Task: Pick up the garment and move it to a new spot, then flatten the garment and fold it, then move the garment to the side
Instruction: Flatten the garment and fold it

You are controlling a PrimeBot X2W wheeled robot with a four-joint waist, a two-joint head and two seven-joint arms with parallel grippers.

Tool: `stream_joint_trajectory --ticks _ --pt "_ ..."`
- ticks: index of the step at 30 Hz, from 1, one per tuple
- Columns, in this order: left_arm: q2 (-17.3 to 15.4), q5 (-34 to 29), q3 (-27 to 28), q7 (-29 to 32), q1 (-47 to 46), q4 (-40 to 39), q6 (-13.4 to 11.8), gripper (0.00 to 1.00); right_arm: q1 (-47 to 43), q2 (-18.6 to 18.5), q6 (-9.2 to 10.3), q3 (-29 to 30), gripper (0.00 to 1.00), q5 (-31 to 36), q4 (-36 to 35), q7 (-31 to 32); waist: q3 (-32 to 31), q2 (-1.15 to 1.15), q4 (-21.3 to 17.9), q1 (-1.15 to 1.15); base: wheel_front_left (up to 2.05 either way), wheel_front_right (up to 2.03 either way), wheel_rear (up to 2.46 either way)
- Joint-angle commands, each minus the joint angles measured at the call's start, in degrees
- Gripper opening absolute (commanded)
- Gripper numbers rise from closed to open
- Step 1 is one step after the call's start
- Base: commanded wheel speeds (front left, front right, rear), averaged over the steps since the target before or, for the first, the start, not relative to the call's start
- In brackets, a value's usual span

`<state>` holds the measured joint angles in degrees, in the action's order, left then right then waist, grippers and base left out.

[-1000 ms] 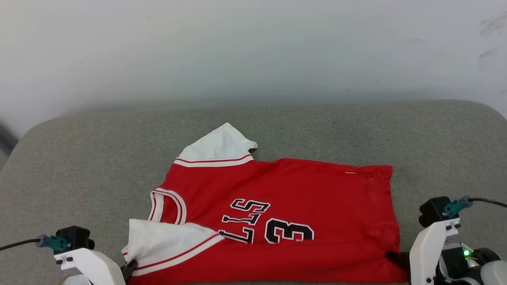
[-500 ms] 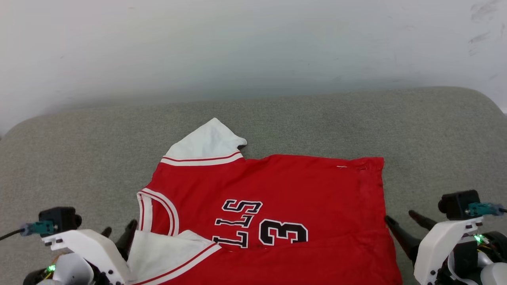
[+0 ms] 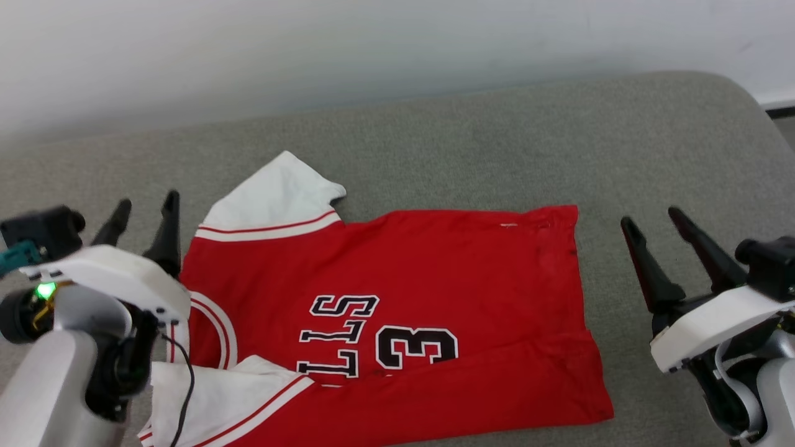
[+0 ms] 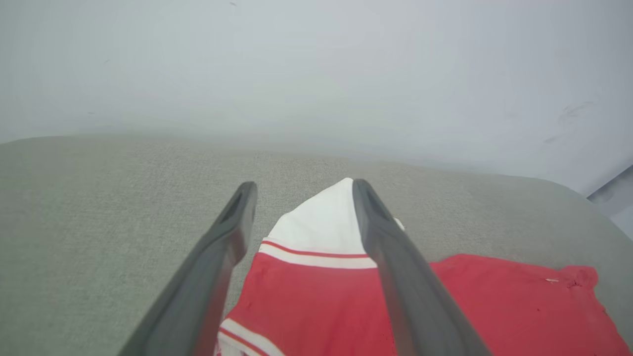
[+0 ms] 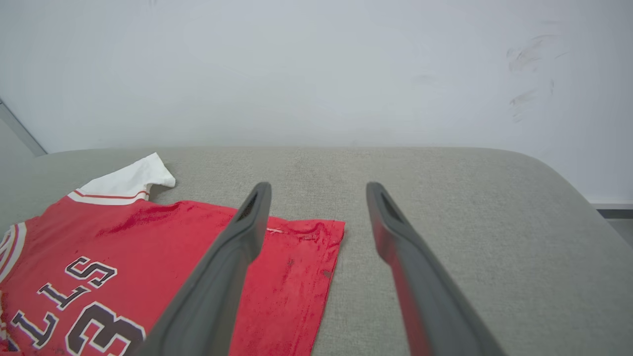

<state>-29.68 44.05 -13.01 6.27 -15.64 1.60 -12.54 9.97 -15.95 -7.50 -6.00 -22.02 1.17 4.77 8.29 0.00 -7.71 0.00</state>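
The garment [image 3: 435, 292] is a red jersey with white sleeves and black lettering, lying on the grey cushion with its near edge folded over the lettering. Its far white sleeve [image 3: 273, 198] sticks out toward the wall. My left gripper [image 3: 144, 211] stands open and raised at the garment's collar end, holding nothing; in the left wrist view its fingers [image 4: 390, 257] frame the far sleeve [image 4: 321, 222]. My right gripper [image 3: 652, 220] is open and empty beyond the hem, over bare cushion. The right wrist view shows the garment [image 5: 123, 247] to the left of the fingers [image 5: 232, 262].
The grey cushion [image 3: 497, 143] has a rounded far right corner, and a pale wall [image 3: 372, 43] rises right behind it. Bare cushion lies beyond and to the right of the garment. A dark strip of floor [image 3: 779, 112] shows past the corner.
Both grippers opened, let go of the garment's near corners and rose. The folded near edge now lies on the garment. The head camera has tilted, shifting the whole picture.
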Motion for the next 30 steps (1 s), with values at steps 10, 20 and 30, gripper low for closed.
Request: stream_joint_trajectory --ticks 10,20,30 --pt "-0.7 0.9 -1.2 3.9 -21.9 12.5 6.9 1.00 8.9 2.1 0.02 0.4 1.00 1.5 -3.6 -3.4 13.7 0.00 -5.4 0.00 0.00 0.00 0.00" --pt "-5.9 4.1 -7.0 26.9 -36.3 20.7 13.7 1.00 11.0 3.0 0.02 -1.4 1.00 1.4 -3.7 -3.4 18.3 0.00 -9.7 0.00 0.00 0.00 0.00" --pt "-12.6 5.6 -10.9 48.2 -39.0 24.8 12.0 1.00 11.5 4.2 0.02 -3.9 1.00 -0.9 -1.3 -5.1 22.4 0.00 -13.8 0.00 0.00 0.00 0.00"
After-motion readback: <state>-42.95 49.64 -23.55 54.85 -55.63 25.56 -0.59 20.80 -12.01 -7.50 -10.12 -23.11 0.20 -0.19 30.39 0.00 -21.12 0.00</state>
